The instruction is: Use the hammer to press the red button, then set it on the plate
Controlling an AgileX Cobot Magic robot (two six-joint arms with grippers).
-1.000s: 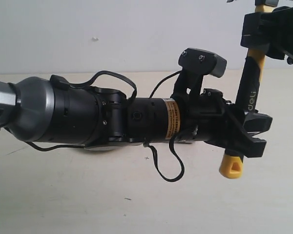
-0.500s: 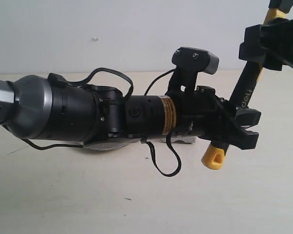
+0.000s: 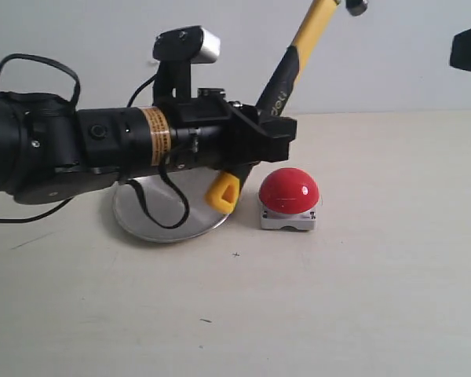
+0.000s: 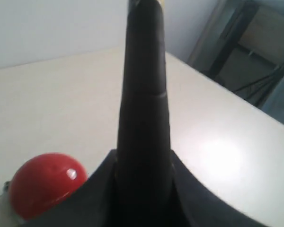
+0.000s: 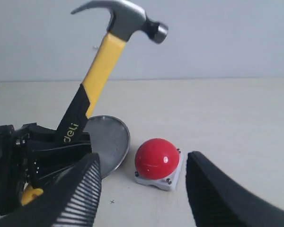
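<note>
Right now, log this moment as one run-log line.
left jaws: shut on hammer handle, head raised | right jaws: open, empty | red button: on table beside plate, hammer not touching

Ext cam: low, side-on to the red button (image 3: 289, 191), mid-range. L wrist cam: close beside button, looking along hammer (image 4: 144, 118) handle. R wrist cam: farther back; all share button.
</note>
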